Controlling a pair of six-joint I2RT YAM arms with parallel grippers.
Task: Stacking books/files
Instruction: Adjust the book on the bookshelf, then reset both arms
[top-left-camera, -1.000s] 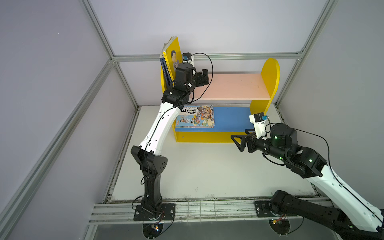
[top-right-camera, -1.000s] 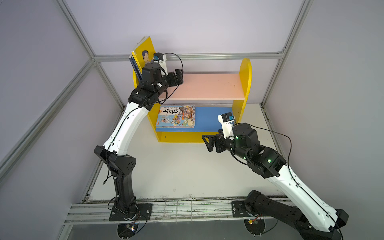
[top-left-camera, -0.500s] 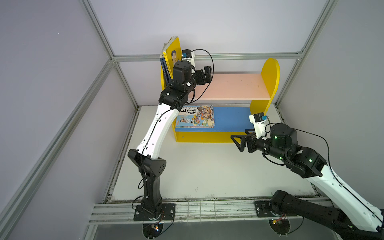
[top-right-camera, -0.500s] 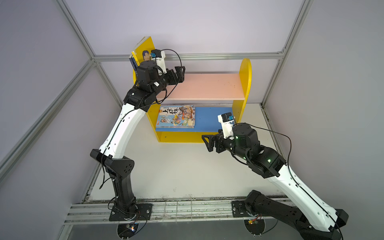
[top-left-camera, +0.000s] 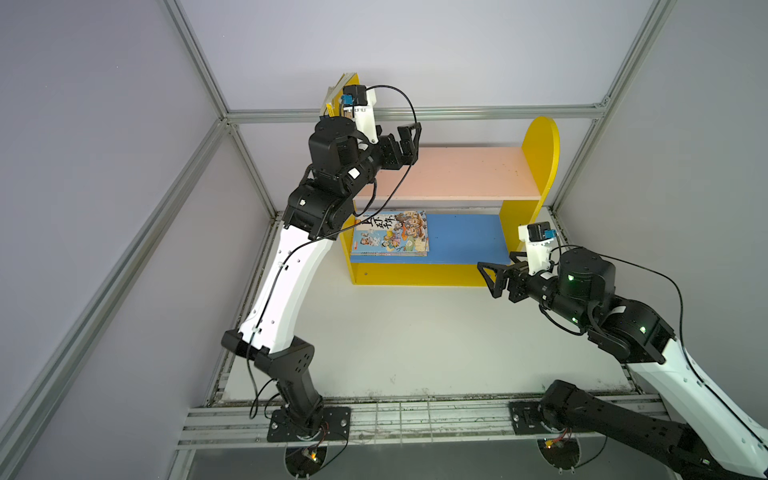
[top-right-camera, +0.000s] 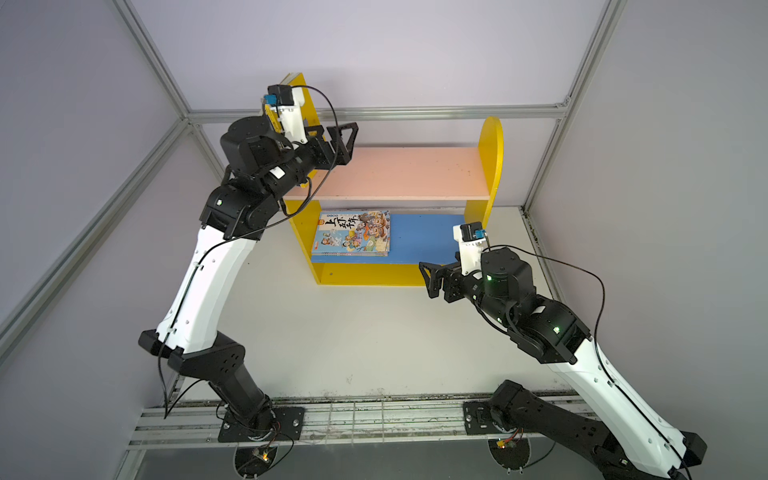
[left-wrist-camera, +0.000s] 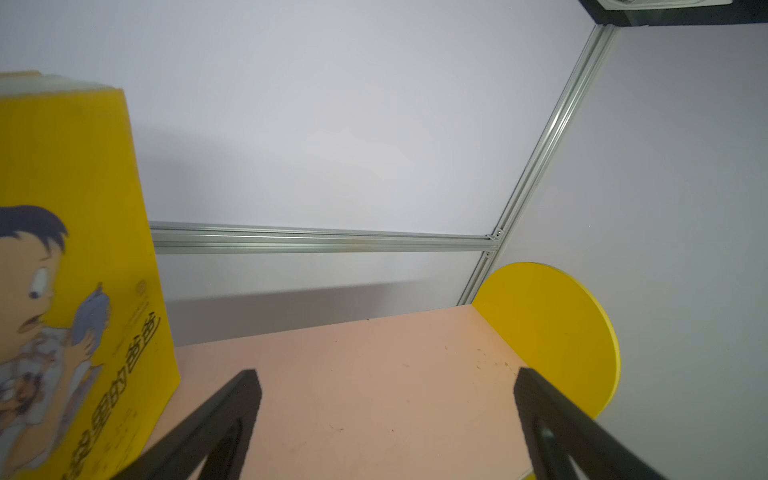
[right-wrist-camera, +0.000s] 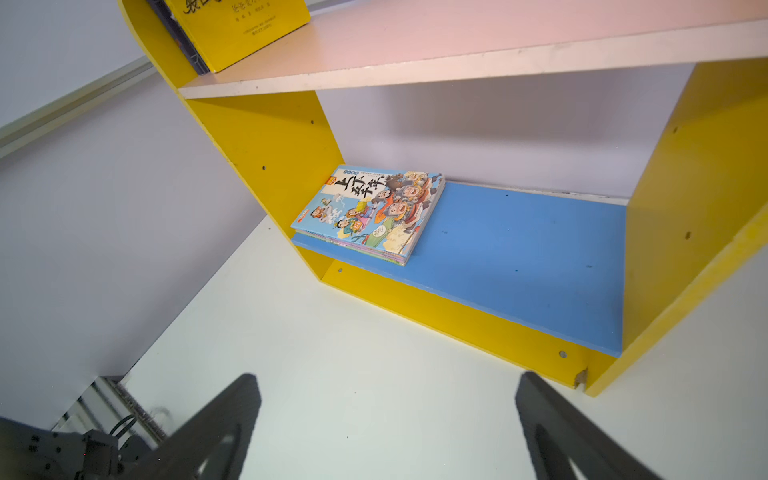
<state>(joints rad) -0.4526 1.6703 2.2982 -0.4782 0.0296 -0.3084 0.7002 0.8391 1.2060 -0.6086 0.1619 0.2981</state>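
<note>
The left gripper (top-left-camera: 404, 143) stands wide open and empty. It has risen a little, away from the yellow cartoon-boy book (left-wrist-camera: 70, 257). This book stands upright at the end of the pink top shelf (top-left-camera: 465, 172), against the navy books (right-wrist-camera: 176, 35), so I judge it is placed. The right gripper (top-left-camera: 489, 280), also fully open and empty, has moved slightly. It is in front of the blue lower shelf (top-left-camera: 465, 237), where the stack of cartoon-cover books (top-left-camera: 390, 232) lies flat.

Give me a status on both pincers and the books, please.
Left pincer open, empty, over pink top shelf beside upright yellow book. Right pincer open, empty, facing bookcase. Cartoon stack flat on blue shelf. No obstruction seen.
</note>
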